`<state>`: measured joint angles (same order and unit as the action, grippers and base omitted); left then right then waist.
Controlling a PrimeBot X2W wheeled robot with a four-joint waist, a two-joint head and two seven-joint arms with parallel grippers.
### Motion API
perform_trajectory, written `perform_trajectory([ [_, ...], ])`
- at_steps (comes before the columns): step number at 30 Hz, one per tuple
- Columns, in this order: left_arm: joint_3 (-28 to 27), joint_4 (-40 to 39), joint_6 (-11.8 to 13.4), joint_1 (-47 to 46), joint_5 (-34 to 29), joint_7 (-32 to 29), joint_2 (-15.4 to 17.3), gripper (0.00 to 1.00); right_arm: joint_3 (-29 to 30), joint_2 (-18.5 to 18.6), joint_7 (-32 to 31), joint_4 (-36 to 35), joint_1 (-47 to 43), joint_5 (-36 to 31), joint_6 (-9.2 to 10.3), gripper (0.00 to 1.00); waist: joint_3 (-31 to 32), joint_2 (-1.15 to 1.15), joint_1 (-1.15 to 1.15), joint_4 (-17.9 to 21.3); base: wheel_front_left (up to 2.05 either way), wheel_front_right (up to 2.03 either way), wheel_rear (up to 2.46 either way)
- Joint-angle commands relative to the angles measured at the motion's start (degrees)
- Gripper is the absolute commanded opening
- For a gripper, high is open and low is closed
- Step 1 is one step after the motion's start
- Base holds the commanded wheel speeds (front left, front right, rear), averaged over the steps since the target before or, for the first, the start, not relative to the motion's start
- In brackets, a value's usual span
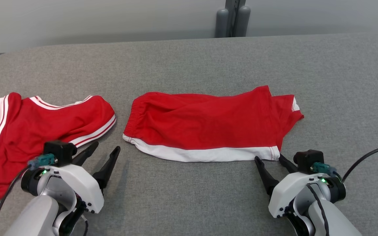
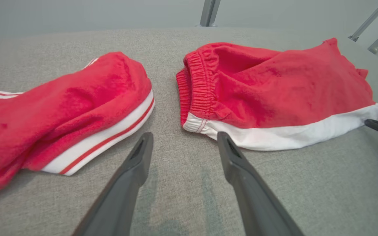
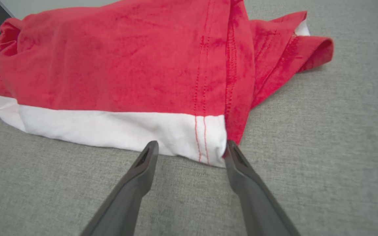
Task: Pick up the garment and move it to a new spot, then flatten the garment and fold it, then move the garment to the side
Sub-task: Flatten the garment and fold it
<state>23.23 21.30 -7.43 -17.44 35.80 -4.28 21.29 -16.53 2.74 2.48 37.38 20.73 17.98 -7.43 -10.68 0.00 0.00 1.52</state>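
The garment (image 1: 205, 121), red shorts with an elastic waistband on the left and a white band along the near edge, lies folded flat at the middle of the grey table. My right gripper (image 1: 269, 158) is open at the shorts' near right corner, and in the right wrist view its tips (image 3: 192, 143) straddle the white corner of the garment (image 3: 126, 65), which looks to touch the right finger. My left gripper (image 1: 106, 147) is open and empty, just short of the gap between the shorts (image 2: 274, 88) and a second piece; in its own view the gripper (image 2: 185, 135) points at bare table.
A red shirt with white stripes (image 1: 28, 127) lies rumpled at the table's left, right beside the left arm (image 2: 61, 108). Two grey posts (image 1: 231, 19) stand behind the far edge. A black cable (image 1: 369, 157) loops at the right. The table (image 1: 189, 59) rounds off at the far left.
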Motion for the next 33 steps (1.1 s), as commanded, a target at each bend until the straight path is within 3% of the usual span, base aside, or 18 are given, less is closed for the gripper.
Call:
perform_trajectory([
  [1,1.4,1.0,-0.1,-2.2,1.0,-0.3,0.9,1.00,-0.4,0.3,0.2,0.0,0.9,0.5,-0.11,1.00,-0.4,0.00,0.00,0.4,0.00,0.00,0.00],
  [15,13.6,10.8,-0.1,-12.1,6.7,2.6,3.9,1.00,-4.8,0.3,1.8,0.5,3.2,3.6,-0.10,1.00,-3.3,0.00,0.00,3.2,0.00,0.00,0.00],
  [27,23.0,14.6,-0.1,-17.2,13.0,6.7,5.4,1.00,-6.8,0.3,3.1,2.4,4.7,5.8,-0.10,1.00,-4.5,0.00,0.00,3.6,0.00,0.00,0.00],
  [30,25.1,15.1,-0.1,-18.3,14.3,7.5,5.7,1.00,-7.2,0.3,3.5,2.8,5.0,6.0,-0.07,0.76,-4.7,0.00,0.00,3.6,0.00,0.00,0.00],
  [31,25.7,15.2,-0.1,-18.7,14.7,7.8,5.7,1.00,-7.4,0.2,3.5,2.9,5.1,6.2,-0.08,0.58,-4.7,0.00,0.00,3.6,0.00,0.00,0.00],
  [32,26.4,15.3,-0.1,-18.9,15.3,7.9,5.8,0.79,-7.5,0.2,3.7,3.0,5.2,6.3,-0.08,0.47,-4.7,0.00,0.00,3.7,0.00,0.00,0.00],
  [33,27.1,15.4,-0.1,-19.2,15.8,8.0,5.9,0.41,-7.6,0.2,3.8,3.2,5.3,6.4,-0.08,0.36,-4.7,0.00,0.00,3.7,0.00,0.00,0.00],
])
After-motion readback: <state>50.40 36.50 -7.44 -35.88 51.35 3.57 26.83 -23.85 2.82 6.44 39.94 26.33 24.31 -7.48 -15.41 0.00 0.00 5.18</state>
